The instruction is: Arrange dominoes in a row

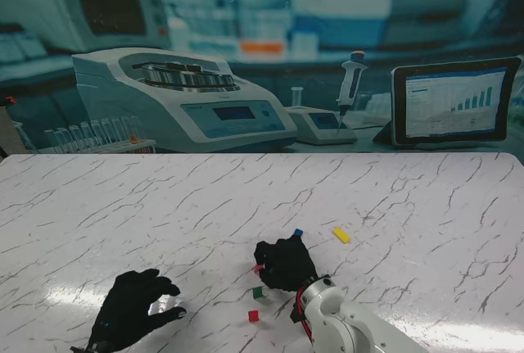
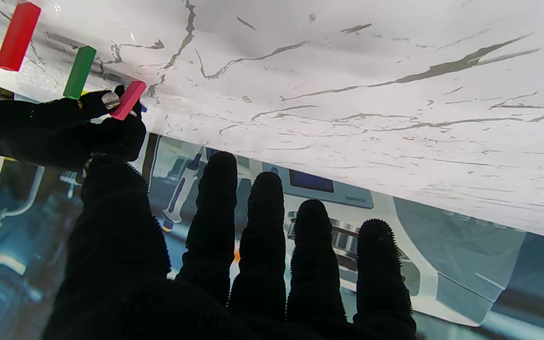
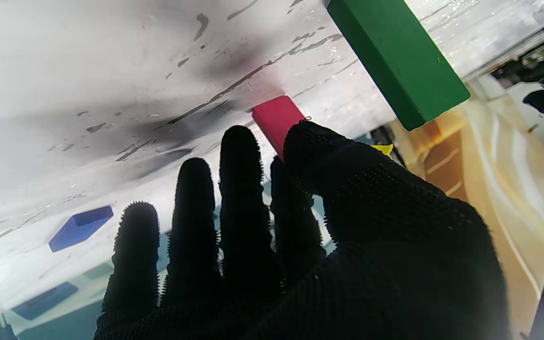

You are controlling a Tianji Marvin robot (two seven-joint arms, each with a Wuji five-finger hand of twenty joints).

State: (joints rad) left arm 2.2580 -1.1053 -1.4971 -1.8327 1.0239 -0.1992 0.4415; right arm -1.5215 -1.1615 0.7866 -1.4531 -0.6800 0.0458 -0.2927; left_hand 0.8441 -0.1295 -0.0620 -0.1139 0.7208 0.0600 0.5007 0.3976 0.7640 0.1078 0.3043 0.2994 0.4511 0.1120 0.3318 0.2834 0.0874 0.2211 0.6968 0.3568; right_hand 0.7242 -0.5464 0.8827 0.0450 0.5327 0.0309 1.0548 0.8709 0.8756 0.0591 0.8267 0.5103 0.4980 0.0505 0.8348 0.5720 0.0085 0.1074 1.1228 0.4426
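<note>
My right hand (image 1: 285,264) is shut on a pink domino (image 1: 258,269), pinched between thumb and forefinger with its far end at the table top (image 3: 276,120). Nearer to me in line stand a green domino (image 1: 257,291) and a red domino (image 1: 253,315); the left wrist view shows all three: red (image 2: 17,37), green (image 2: 79,72), pink (image 2: 128,100). A blue domino (image 1: 298,233) and a yellow domino (image 1: 341,235) lie flat beyond the right hand. My left hand (image 1: 135,308) hovers to the left, open and holding nothing.
The white marble table (image 1: 426,205) stretches around the dominoes. Behind its far edge is a printed lab backdrop with a centrifuge (image 1: 184,95) and a tablet (image 1: 454,103). My right forearm (image 1: 348,320) rises from the near edge.
</note>
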